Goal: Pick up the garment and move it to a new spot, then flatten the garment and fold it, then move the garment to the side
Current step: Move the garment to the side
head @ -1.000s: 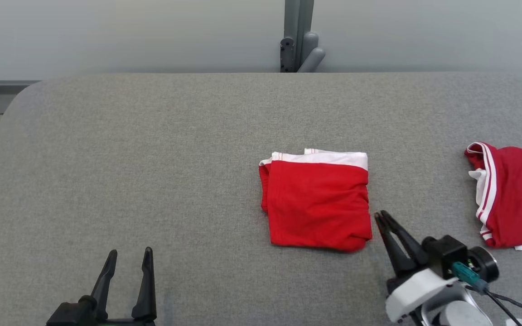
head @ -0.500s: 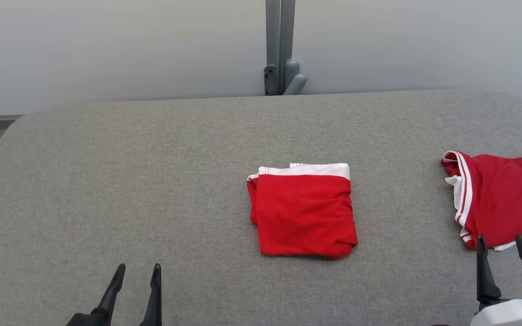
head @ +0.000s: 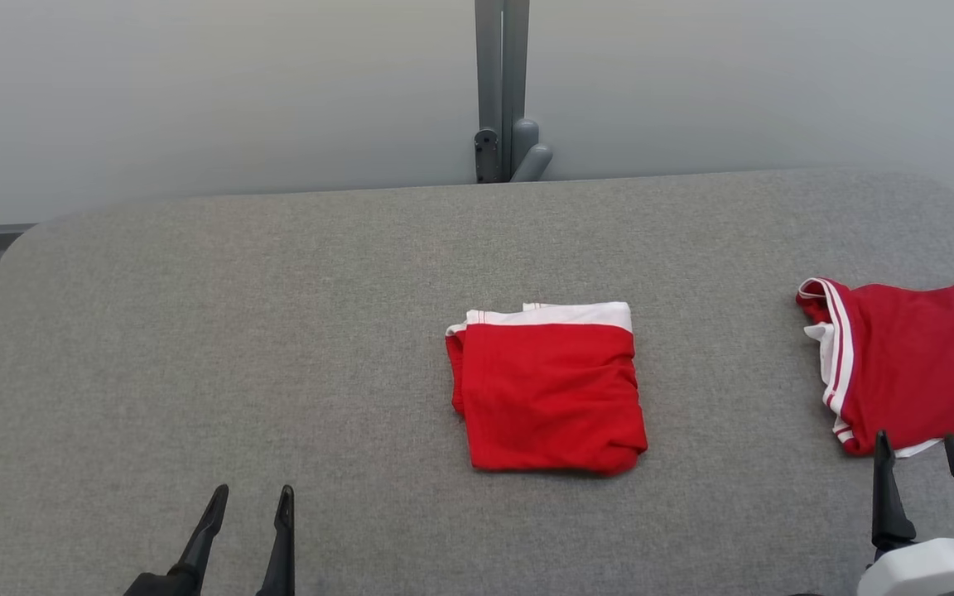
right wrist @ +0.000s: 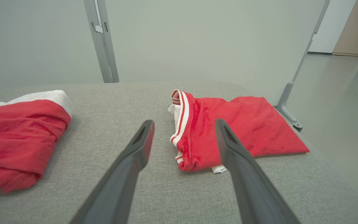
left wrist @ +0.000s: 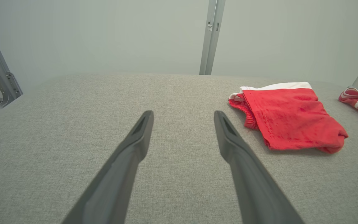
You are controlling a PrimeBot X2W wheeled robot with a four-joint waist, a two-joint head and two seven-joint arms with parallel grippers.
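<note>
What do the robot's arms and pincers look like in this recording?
The left pincer has two long, matte dark grey fingers, tapering to slim tips, with a shallow slot near each tip. The right pincer matches and sits on a rounded white housing.

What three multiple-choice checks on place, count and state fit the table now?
1. Where does the folded garment lie on the table? A near its middle; B at its left edge; C hanging off the front.
2. How many red garments lie there? A one; B two; C three.
3. How does the right gripper stand? A shut on cloth; B open, empty; C shut, empty.
1 A, grey table shows all round it. 2 B, a second garment lies at the right. 3 B, fingers spread, nothing clamped.
</note>
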